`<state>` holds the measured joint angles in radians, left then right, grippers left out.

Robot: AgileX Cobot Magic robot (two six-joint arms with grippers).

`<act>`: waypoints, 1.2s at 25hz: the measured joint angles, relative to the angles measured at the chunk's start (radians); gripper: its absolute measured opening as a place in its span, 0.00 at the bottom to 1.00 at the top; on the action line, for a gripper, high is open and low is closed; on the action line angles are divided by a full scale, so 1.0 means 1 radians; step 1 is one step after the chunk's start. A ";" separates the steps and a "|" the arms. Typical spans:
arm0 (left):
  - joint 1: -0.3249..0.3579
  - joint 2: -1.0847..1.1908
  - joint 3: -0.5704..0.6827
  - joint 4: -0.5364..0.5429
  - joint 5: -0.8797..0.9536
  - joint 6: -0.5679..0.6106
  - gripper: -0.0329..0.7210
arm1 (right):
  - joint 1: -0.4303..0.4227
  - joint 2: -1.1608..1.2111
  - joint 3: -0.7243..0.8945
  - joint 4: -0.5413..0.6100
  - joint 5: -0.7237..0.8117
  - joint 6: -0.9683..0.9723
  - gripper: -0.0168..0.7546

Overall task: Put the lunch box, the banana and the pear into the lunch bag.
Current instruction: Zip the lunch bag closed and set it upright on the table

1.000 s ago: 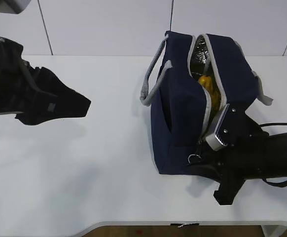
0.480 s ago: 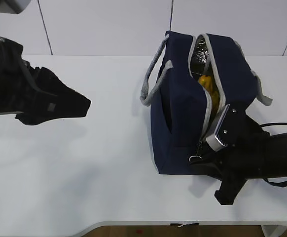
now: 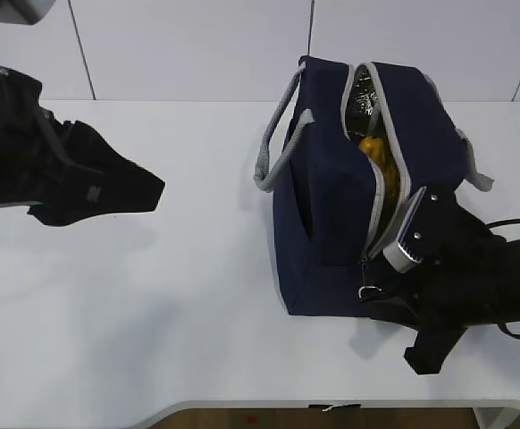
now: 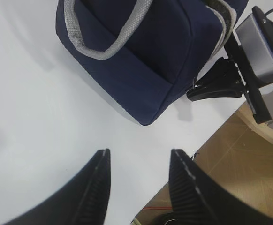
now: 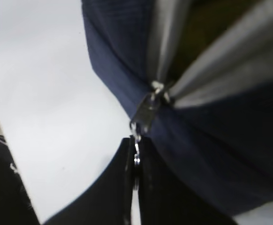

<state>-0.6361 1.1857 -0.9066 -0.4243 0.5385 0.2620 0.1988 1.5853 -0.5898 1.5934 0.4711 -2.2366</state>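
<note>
The right gripper (image 5: pixel 132 159) is clamped on the zipper pull ring (image 5: pixel 135 157) at the lower front of the lunch bag (image 3: pixel 331 206), while the left gripper (image 4: pixel 139 178) hangs open over the tabletop (image 3: pixel 197 295).

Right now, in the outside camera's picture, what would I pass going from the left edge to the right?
Left end effector, hanging over the white table → grey handle → navy lunch bag, unzipped, something yellow inside → right end effector, shut on the zipper pull.

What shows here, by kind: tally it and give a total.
lunch bag: 1
banana, showing inside the bag: 1
zipper pull: 1
claws, left claw and right claw: 2
total: 5
</note>
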 joint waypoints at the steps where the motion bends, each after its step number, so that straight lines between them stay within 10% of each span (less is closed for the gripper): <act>1: 0.000 0.000 0.000 0.000 0.000 0.000 0.46 | 0.000 -0.005 0.000 -0.027 0.000 0.030 0.03; 30: 0.000 0.000 0.000 -0.026 -0.023 0.000 0.46 | 0.000 -0.300 -0.131 -0.276 0.071 0.190 0.03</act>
<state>-0.6361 1.1857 -0.9066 -0.4505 0.5159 0.2620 0.1988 1.2852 -0.7206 1.3177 0.5421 -2.0464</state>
